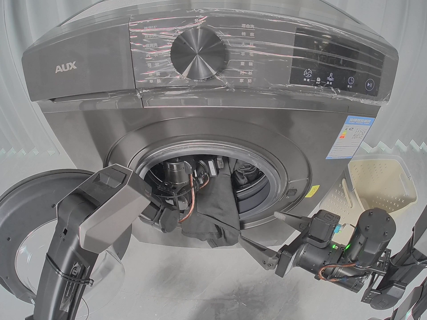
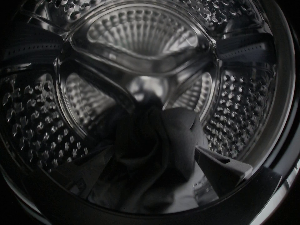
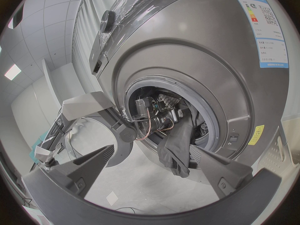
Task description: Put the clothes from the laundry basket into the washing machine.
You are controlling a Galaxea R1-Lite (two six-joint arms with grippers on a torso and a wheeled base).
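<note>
Dark garment (image 1: pixel 218 205) — draped over washing machine (image 1: pixel 267 125) rim | left jaws in drum (image 2: pixel 140 32), spread, garment between | right jaws wide — empty

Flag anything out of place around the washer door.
The black garment is only half in: it drapes over the lower opening rim of the washing machine, one end hanging outside. Closing the door would likely trap it.

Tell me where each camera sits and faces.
Head view: above, facing down at the washing machine; left arm inside it, right gripper outside.
Left wrist view: inside, facing the drum back; left gripper straddles dark cloth.
Right wrist view: outside, facing the machine's front; right gripper open.
Shared: head and right wrist views show a garment hanging out of the machine.
</note>
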